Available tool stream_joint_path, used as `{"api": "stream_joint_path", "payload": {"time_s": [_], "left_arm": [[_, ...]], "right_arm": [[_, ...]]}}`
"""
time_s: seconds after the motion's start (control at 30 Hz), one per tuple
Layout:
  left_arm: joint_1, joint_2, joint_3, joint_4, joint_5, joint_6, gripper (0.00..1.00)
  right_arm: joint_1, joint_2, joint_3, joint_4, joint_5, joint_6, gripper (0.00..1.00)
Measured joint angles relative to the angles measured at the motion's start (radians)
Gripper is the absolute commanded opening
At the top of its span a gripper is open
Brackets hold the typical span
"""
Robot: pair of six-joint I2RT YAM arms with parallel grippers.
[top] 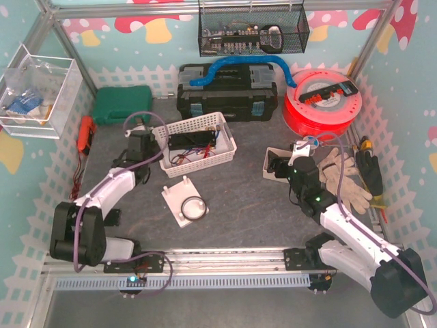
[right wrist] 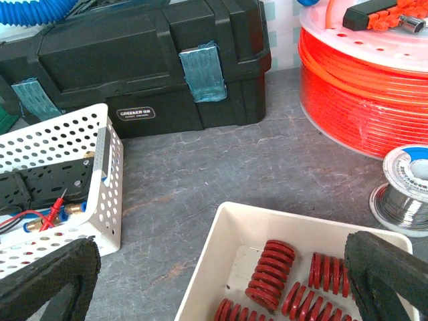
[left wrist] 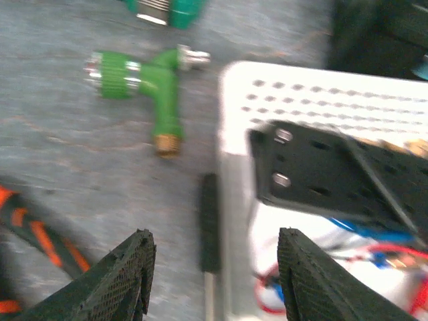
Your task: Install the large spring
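Several red coil springs lie in a cream tray; the thickest one is near the tray's left wall. My right gripper is open and empty, hovering over the tray's near-left corner. From above it covers most of the tray. A white fixture plate with a black ring lies at mid-table. My left gripper is open and empty over the left wall of a white perforated basket, also seen from above.
The basket holds a black board and wires. A green fitting and a black-handled tool lie left of it. A black toolbox, orange hose reel, solder spool, gloves and green case stand around.
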State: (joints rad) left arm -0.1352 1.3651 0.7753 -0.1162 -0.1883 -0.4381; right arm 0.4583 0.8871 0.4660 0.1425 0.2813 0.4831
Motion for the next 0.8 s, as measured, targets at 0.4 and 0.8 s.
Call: {"api": "stream_joint_path", "payload": {"time_s": [0.4, 0.8], "left_arm": [[-0.336, -0.171, 0.032, -0.169, 0.1, 0.076, 0.37], [-0.716, -0.263, 0.032, -0.43, 0.063, -0.043, 0.33]], "right_arm": [[0.0, 0.016, 0.0, 0.0, 0.0, -0.001, 0.99], [0.0, 0.034, 0.0, 0.0, 0.0, -0.001, 0.99]]}}
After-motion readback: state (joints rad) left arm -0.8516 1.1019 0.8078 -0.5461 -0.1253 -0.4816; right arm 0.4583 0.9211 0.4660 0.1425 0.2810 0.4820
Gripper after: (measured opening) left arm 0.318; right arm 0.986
